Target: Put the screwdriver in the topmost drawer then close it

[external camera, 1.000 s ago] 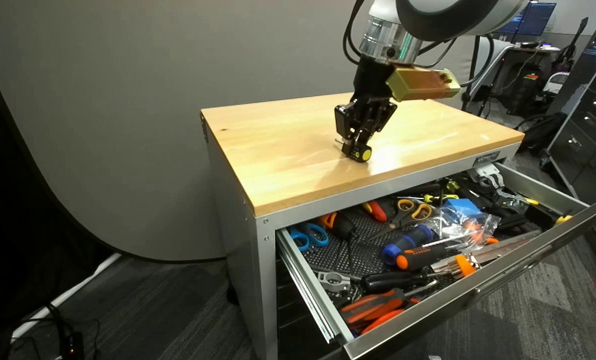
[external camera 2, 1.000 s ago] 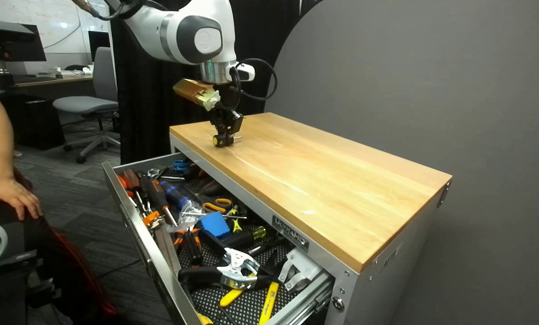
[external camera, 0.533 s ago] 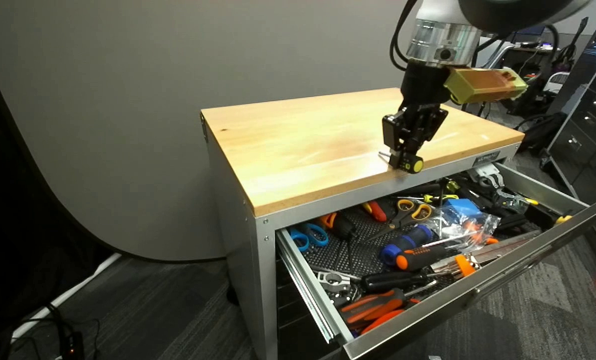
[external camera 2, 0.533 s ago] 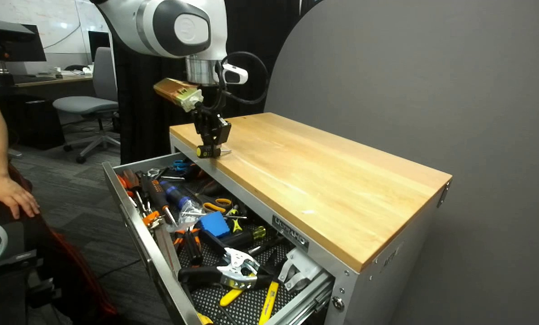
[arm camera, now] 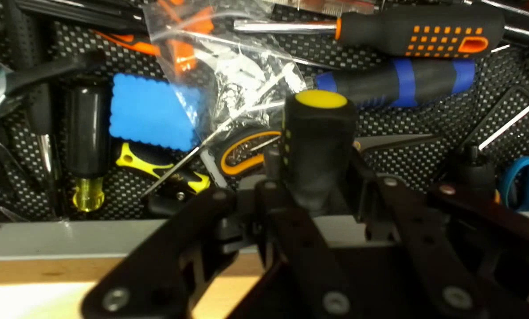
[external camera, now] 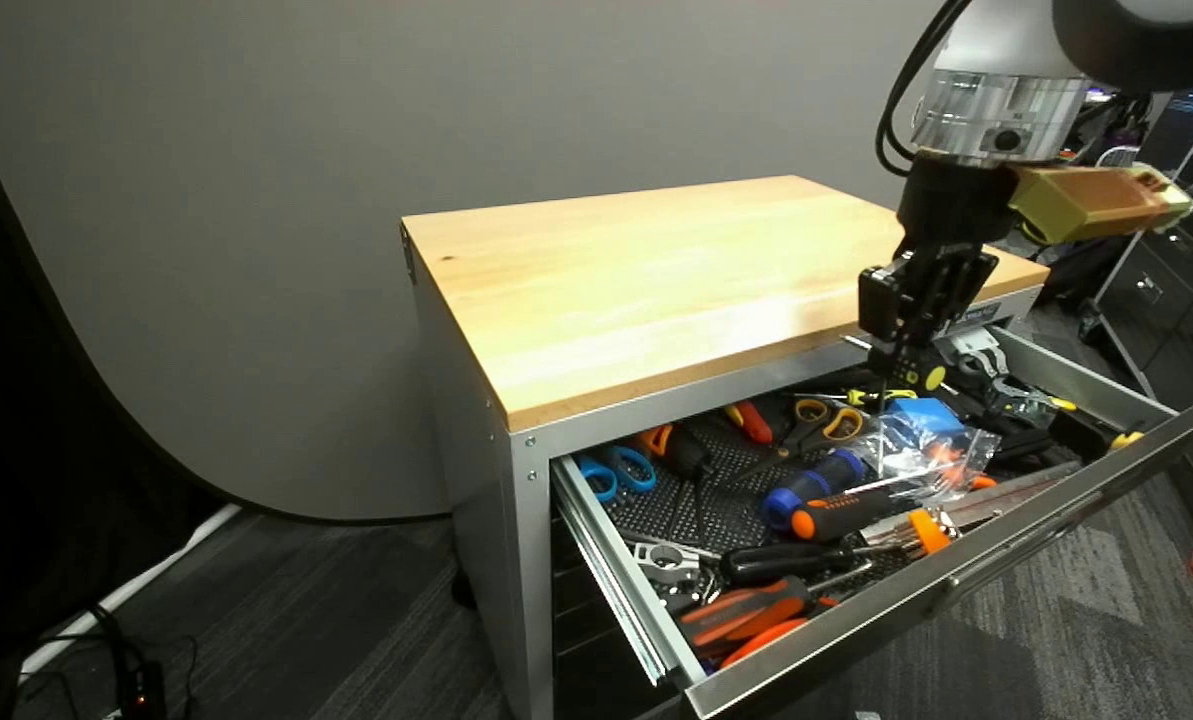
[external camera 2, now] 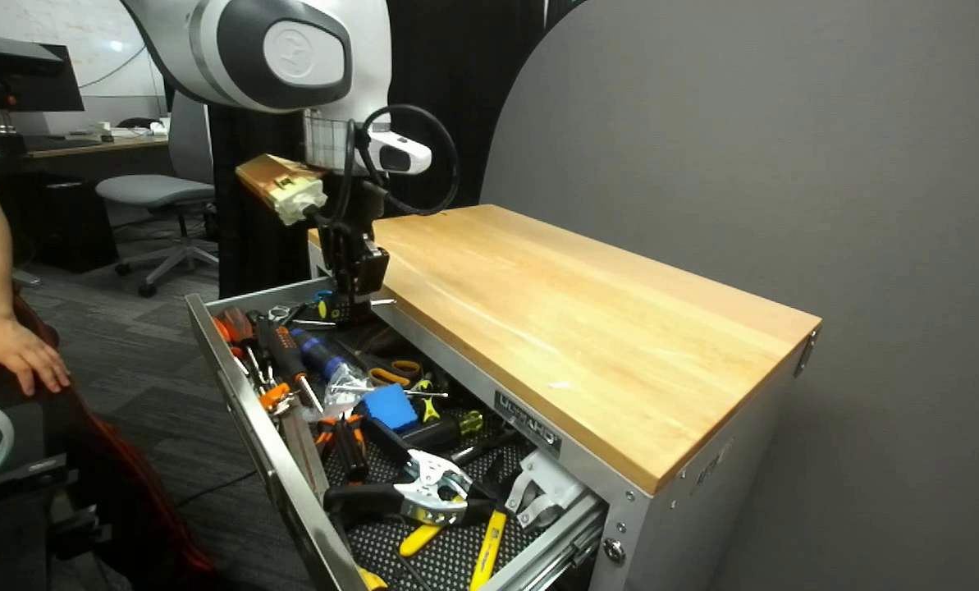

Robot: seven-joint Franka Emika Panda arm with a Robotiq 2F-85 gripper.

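Pinching the screwdriver [arm camera: 319, 141] in fingers [arm camera: 362, 186] over the open topmost drawer [external camera: 856, 614], wrist-view three o'clock from blue block [arm camera: 154, 113]! Yet to release and close!

Hand [external camera 2: 357, 301] clamped on the yellow-capped screwdriver [external camera 2: 339, 313], over the open topmost drawer [external camera 2: 247, 404] (tools [external camera 2: 432, 483] scattered inside), metal shank [external camera 2: 383, 302] towards the front edge of the worktop [external camera 2: 587, 353].
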